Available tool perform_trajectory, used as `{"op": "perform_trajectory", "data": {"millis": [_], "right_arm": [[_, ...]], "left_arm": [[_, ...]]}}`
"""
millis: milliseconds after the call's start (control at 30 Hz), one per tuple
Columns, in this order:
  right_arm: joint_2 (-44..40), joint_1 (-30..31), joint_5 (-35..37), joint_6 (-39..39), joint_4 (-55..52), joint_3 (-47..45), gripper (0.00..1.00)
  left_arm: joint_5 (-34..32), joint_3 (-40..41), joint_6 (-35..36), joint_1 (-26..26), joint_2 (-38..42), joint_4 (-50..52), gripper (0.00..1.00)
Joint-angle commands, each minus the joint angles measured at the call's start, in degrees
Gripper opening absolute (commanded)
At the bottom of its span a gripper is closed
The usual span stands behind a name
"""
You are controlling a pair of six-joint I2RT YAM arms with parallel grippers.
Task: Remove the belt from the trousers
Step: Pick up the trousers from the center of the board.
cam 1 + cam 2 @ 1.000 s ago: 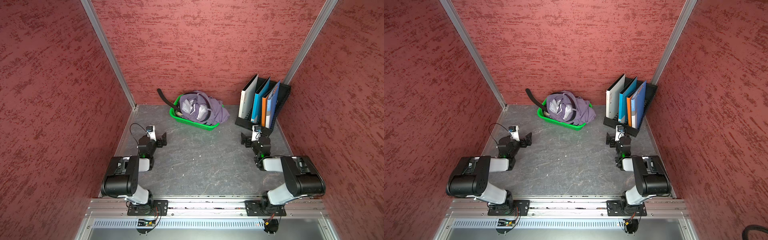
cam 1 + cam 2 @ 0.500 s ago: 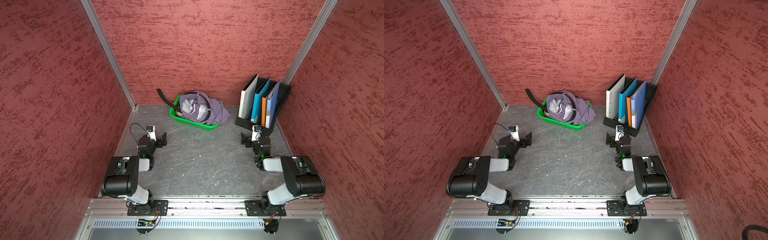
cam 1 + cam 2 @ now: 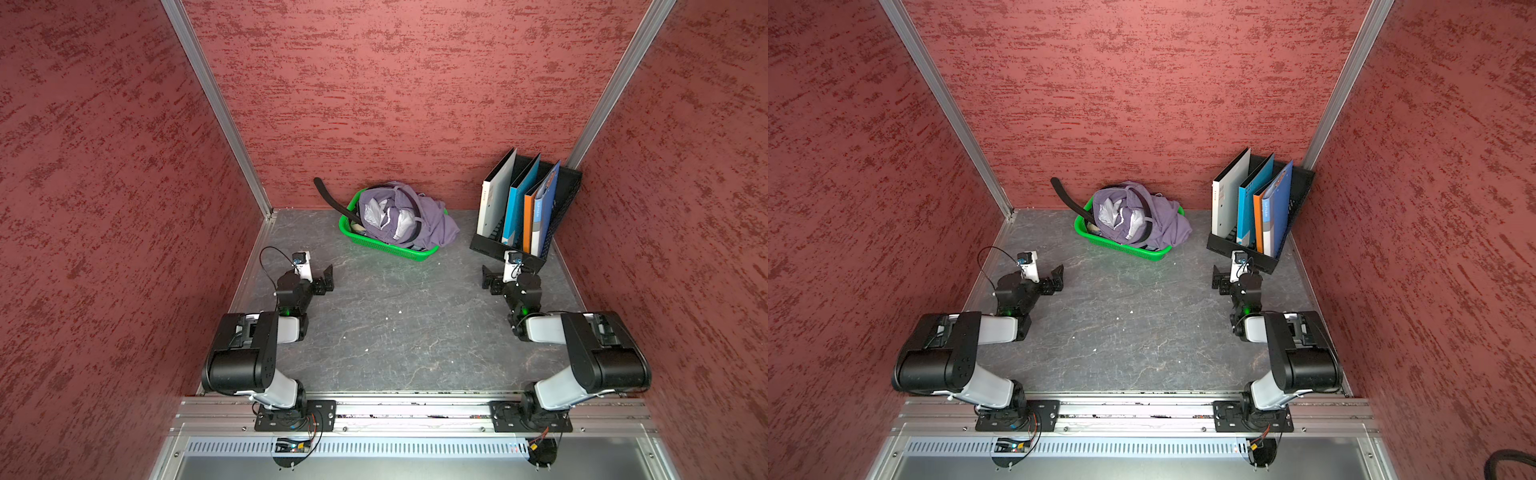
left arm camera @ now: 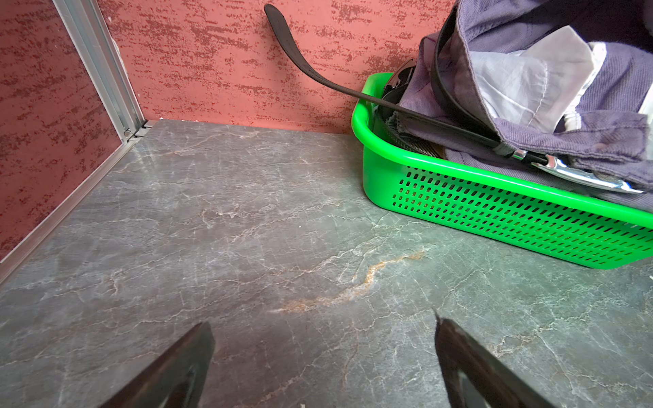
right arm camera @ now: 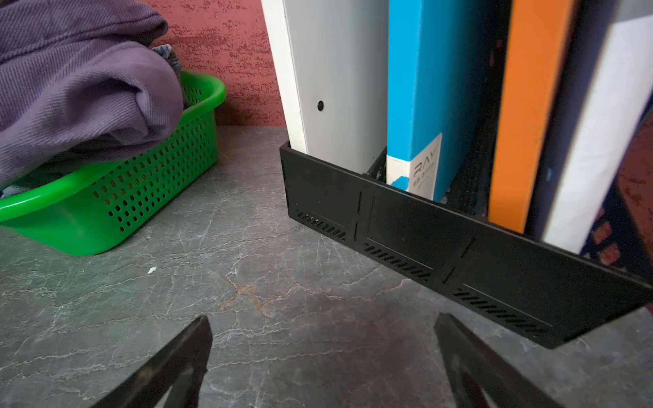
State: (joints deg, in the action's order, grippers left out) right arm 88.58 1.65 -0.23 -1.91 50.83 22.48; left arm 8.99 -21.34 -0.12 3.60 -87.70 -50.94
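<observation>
Nothing has shifted since the earlier frames, and both arms stay folded low. Above the surface [image 3: 395, 328], the left pincer [image 3: 323, 279] hovers at about 9 o'clock with its jaws spread wide and empty. The right pincer [image 3: 491, 279] hovers at about 3 o'clock, equally wide and empty, just in front of the black file rack [image 3: 494, 248]. The trousers [image 3: 422, 216] lie bunched in the green basket [image 3: 390, 248] at 12 o'clock by the back wall, and they spill over its rim. The belt [image 3: 332, 200] runs round their waistband, and its free tail sticks out toward 10 o'clock and leans on the wall. In the left wrist view a silver buckle [image 4: 522, 155] shows near the basket rim. It is probably this belt's, though folds of cloth hide the join.
</observation>
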Motion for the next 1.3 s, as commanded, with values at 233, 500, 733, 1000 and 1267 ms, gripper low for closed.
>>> {"op": "perform_trajectory", "data": {"millis": [233,500,733,1000,1267], "right_arm": [[-0.2,-0.2,-0.3,0.0,0.4,0.0,0.99],[-2.4,-0.2,-0.4,-0.1,-0.4,-0.2,0.99],[-25.5,2.8,1.8,8.0,-32.6,13.8,0.99],[-21.4,13.4,-1.7,14.4,-65.9,38.8,0.99],[-24.6,11.9,2.2,30.0,-67.0,36.5,0.99]], "left_arm": [[0.4,-0.7,0.6,0.2,0.2,0.2,1.00],[0.5,-0.7,0.7,0.3,0.2,0.2,1.00],[-17.2,-13.0,0.5,-14.3,27.7,28.2,1.00],[-54.4,-57.2,-26.4,-35.3,4.1,70.1,1.00],[-28.0,-73.3,-57.3,-29.3,-14.0,97.4,1.00]]}}
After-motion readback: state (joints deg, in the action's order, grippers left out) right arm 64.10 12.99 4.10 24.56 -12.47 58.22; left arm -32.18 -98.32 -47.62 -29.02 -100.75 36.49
